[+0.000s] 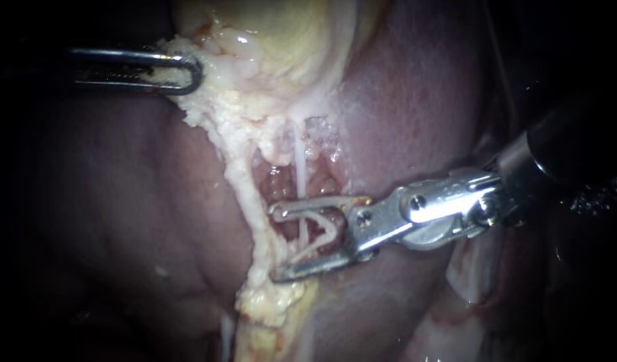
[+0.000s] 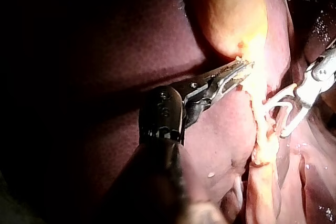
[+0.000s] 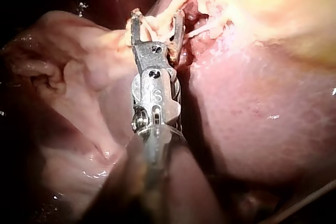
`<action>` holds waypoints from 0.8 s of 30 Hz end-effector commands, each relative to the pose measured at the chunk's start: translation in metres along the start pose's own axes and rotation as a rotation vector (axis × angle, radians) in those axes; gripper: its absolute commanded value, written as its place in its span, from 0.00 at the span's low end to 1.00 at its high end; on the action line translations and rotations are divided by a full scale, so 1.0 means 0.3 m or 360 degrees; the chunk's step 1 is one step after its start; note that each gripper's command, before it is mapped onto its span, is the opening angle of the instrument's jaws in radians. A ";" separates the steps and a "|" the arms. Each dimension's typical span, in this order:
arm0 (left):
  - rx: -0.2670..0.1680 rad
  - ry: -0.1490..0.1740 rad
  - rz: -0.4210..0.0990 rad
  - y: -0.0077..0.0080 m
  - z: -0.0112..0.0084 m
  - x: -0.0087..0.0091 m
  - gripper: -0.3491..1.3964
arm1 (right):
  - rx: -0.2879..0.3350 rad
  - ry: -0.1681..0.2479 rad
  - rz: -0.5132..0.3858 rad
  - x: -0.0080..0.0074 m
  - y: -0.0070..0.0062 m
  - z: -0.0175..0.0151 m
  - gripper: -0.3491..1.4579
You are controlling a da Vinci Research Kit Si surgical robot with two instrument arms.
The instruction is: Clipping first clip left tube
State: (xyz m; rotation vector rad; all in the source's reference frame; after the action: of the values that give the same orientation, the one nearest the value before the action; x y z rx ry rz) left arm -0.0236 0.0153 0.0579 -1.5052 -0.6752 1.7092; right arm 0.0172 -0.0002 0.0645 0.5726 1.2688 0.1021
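left instrument [image 1: 187, 70] jaws clamped on pale tissue [image 1: 214, 107] at gallbladder [image 1: 281, 33] edge; right instrument [image 1: 276, 243] jaws spread, holding open white clip [image 1: 325, 234] between them, straddling thin tube [image 1: 299, 167]

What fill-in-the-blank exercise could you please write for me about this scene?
The left instrument grips pale tissue beside the yellowish ____.
The jaws of the right instrument, wide apart, carry a white ____.
A thin tube runs down between the jaws of the ____ instrument.
Missing words: gallbladder; clip; right.
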 end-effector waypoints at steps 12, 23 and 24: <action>0.0000 0.0000 0.0000 -0.0003 0.0004 0.0000 0.00 | 0.0185 0.0102 0.0078 -0.0006 0.0000 0.008 0.44; 0.0001 0.0000 0.0001 -0.0008 0.0008 -0.0003 0.00 | 0.0348 0.0086 0.0095 -0.0037 -0.0117 0.019 0.44; 0.0001 0.0000 0.0001 -0.0009 0.0007 -0.0003 0.00 | 0.0357 0.0085 0.0101 -0.0034 -0.0125 0.019 0.44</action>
State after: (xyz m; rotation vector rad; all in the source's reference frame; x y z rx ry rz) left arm -0.0237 0.0154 0.0582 -1.5056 -0.6742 1.7105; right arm 0.0213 -0.0060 0.0645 0.8072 1.3235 0.0291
